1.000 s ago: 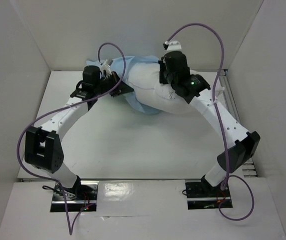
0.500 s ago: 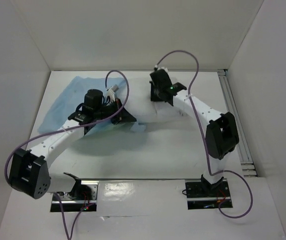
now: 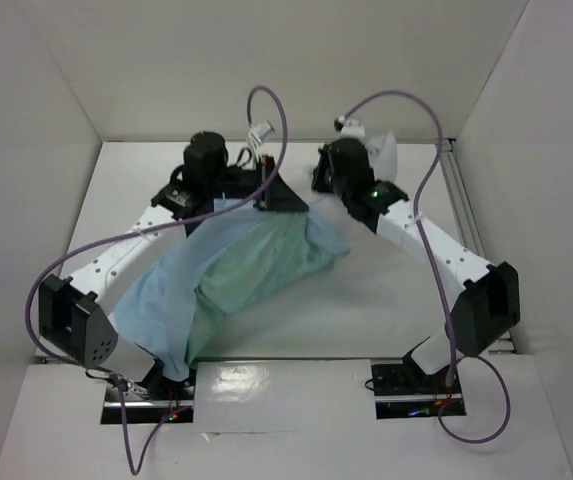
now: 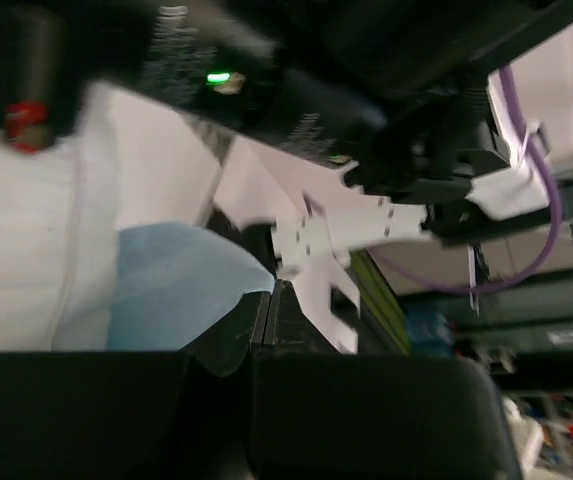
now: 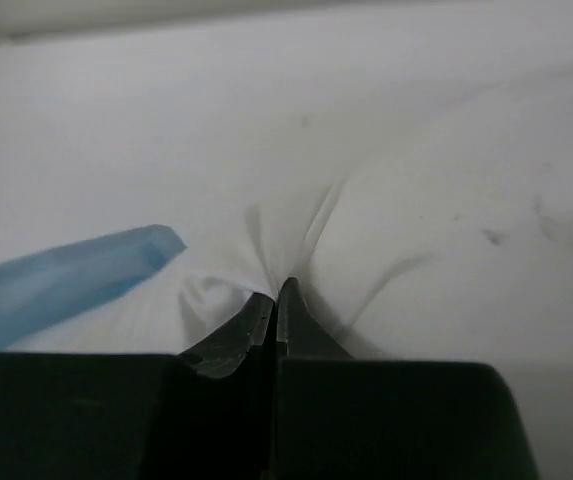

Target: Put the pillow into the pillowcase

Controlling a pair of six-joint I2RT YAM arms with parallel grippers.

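Top external view, near to far. The pillowcase starts by my left base, where its tail lies at the table's near edge. From there it runs diagonally up toward the far centre. The plain blue face is on the left and the sea-green patterned face is uppermost on the right. The middle looks bulged, but I cannot tell whether any pillow is inside.

Further out, my left gripper sits at the far end of the case. In the left wrist view its jaws are closed on a fold of blue cloth, with white fabric just beside it. Just to its right is my right gripper. In the right wrist view its jaws are clamped on a pinch of white fabric, with creases radiating from the bite and a blue strip of case off to the left.

Farthest out, the pillow shows as a white lump behind the right gripper, near the back wall. As far as I can see, that part is outside the case.

Judgement: this is the insertion step. I hold the case edge in one hand and the pillow in the other, and the two are close together.

The next move calls for:
- finding the mouth of the case and spreading it open;
- drawing the blue edge over the pinched pillow corner while my right hand holds the pillow back;
- keeping tension low, because the thin cloth could slip out of the pinch.
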